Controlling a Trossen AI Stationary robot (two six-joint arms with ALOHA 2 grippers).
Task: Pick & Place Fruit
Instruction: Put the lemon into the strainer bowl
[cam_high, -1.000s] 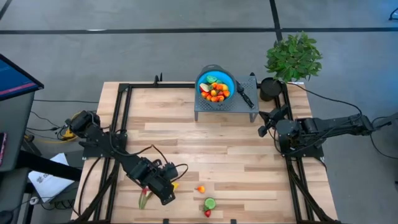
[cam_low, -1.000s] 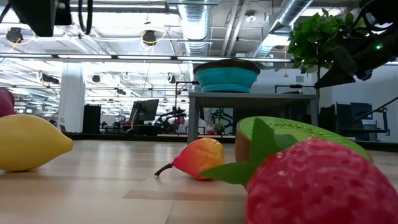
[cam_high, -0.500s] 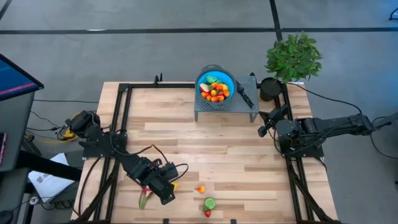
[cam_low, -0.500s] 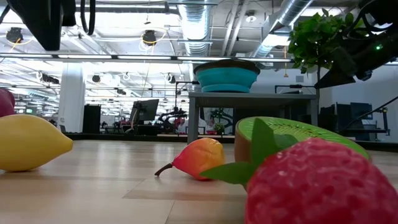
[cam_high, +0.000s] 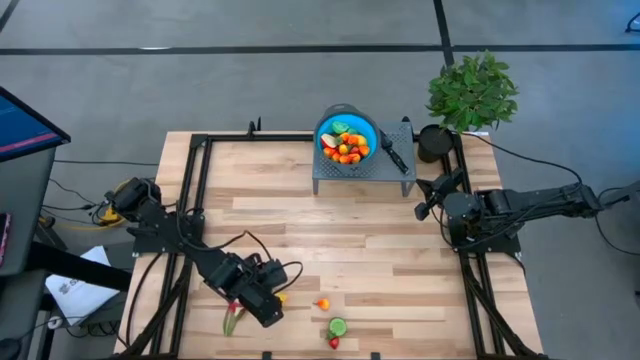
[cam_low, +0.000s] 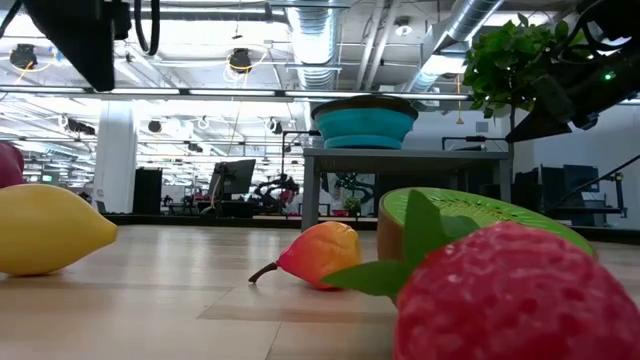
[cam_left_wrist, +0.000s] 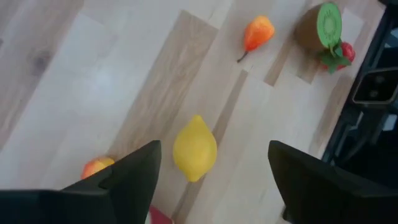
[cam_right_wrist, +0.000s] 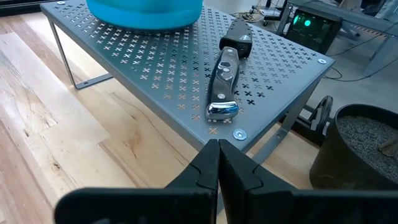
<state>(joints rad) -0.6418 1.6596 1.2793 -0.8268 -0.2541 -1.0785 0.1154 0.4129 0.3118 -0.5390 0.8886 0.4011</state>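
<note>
Currently, the left gripper (cam_left_wrist: 211, 168) hovers over the desk's (cam_high: 400, 260) near-left area, fingers (cam_left_wrist: 134, 171) spread, directly above a yellow lemon (cam_left_wrist: 194, 148) lying free on the wood. Just beside the lemon lies a small orange-red fruit (cam_left_wrist: 94, 167). Further right lie an orange pear (cam_high: 322, 304), a halved kiwi (cam_high: 338, 327) and a strawberry (cam_high: 334, 343). More fruit fills the blue bowl (cam_high: 365, 127) on the grey rack (cam_high: 395, 170). The right gripper (cam_right_wrist: 217, 163) waits near the rack's corner, fingers pressed together, holding nothing.
</note>
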